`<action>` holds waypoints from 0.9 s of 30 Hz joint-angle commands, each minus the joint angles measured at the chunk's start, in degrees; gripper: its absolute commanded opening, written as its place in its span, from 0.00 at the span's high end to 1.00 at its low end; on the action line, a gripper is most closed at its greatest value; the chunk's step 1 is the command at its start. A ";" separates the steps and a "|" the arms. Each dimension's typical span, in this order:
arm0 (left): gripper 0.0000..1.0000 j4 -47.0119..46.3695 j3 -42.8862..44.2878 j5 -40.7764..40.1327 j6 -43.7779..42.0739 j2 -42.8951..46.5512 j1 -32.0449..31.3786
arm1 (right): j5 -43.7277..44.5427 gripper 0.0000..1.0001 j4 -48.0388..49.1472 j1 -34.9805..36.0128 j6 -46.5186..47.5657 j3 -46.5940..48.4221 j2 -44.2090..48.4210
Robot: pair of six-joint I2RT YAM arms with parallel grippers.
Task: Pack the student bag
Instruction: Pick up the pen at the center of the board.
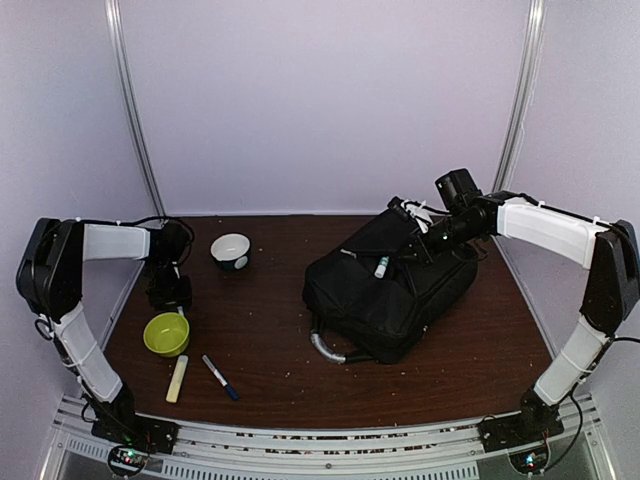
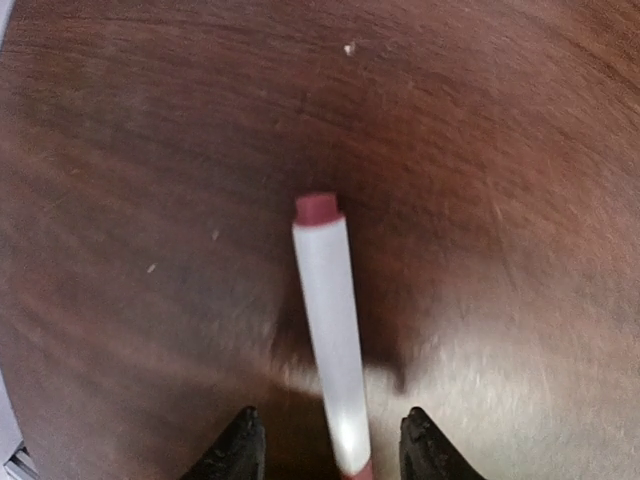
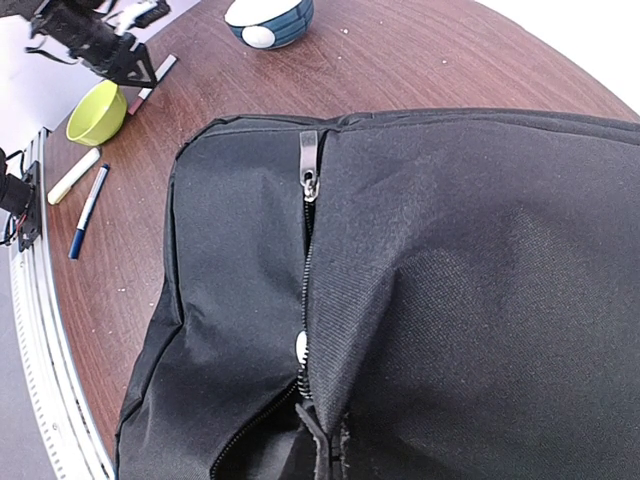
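Left gripper stands open around white marker.

No lettering, label, brand or number can be read anywhere you look. The student bag shows you only plain black fabric and an unmarked zipper pull. The white marker has a blurred barrel with no legible print. The blue pen and yellow pen on the worktop are too small to read.
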State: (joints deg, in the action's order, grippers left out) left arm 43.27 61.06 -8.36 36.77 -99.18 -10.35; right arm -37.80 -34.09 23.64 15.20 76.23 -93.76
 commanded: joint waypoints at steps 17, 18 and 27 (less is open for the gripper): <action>0.90 -0.40 8.76 9.40 -4.24 -9.00 3.76 | -5.22 1.00 2.53 0.08 1.06 0.50 1.36; 0.94 -1.27 8.24 11.51 -4.51 -8.95 3.59 | -5.16 1.00 2.53 0.09 1.06 0.55 1.32; 0.92 -3.40 9.29 15.65 -3.71 -8.33 -10.81 | -5.46 1.00 2.53 0.07 0.89 0.77 0.78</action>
State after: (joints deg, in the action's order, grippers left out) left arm 40.99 68.69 3.77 33.34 -107.48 -13.43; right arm -38.68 -34.09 23.64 15.27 75.99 -93.76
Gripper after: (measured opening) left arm 0.099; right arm 0.011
